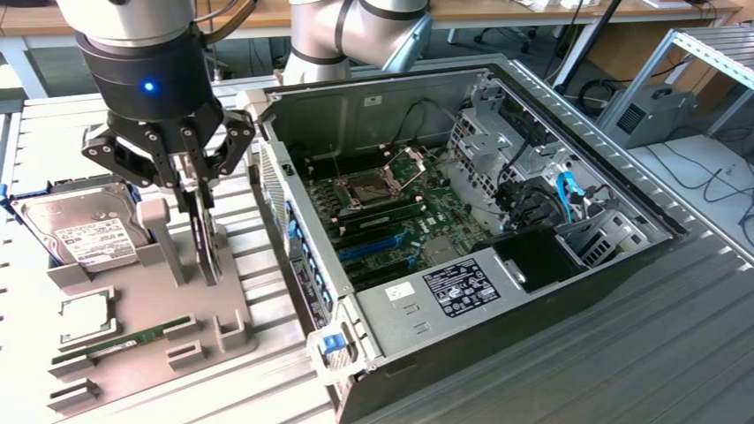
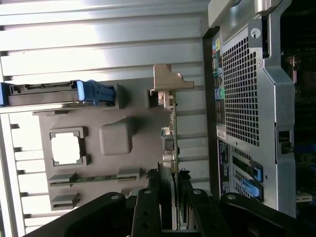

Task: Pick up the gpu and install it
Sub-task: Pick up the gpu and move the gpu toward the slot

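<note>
Grey tray (image 1: pixel 147 296): gpu (image 1: pixel 210 252) clamped between pincer (image 1: pixel 198 196).

- Arm (image 1: pixel 353 26): silver-grey tubes joined by rounded joints.
- Wrist (image 1: pixel 141 53): silver collar above a black cylinder with one small blue light (image 1: pixel 147 87) (lit).
- Gripper (image 1: pixel 194 196): black linkage bars with round pivot pins, grey metal between them, ending in slim dark fingers (image 2: pixel 146 212).

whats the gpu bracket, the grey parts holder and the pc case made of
gpu bracket: bare metal, probably steel; pale silvery, thin, bent tab.
grey parts holder: looks like matte plastic; moulded blocks and slots, no shine.
pc case: sheet metal, likely steel; dull silver, punched vent holes.
</note>
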`<state>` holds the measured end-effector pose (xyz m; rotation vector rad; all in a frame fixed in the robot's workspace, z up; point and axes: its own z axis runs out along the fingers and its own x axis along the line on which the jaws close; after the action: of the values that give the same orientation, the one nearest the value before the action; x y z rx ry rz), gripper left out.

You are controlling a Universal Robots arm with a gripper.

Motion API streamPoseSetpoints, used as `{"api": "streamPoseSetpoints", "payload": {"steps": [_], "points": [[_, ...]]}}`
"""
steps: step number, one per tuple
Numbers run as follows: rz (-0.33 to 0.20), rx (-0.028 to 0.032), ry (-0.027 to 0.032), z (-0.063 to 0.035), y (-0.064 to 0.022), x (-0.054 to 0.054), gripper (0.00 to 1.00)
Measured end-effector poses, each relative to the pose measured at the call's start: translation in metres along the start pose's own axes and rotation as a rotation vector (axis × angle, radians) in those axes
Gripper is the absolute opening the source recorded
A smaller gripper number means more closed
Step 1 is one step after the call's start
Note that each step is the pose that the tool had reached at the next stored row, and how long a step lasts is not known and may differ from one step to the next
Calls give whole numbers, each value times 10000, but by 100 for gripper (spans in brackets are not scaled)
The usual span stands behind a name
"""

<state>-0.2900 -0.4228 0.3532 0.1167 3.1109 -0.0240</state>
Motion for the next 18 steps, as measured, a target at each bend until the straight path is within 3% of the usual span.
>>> {"api": "streamPoseSetpoints", "payload": {"steps": [18], "points": [[0,0,0,-44,-1,-1,27]]}}
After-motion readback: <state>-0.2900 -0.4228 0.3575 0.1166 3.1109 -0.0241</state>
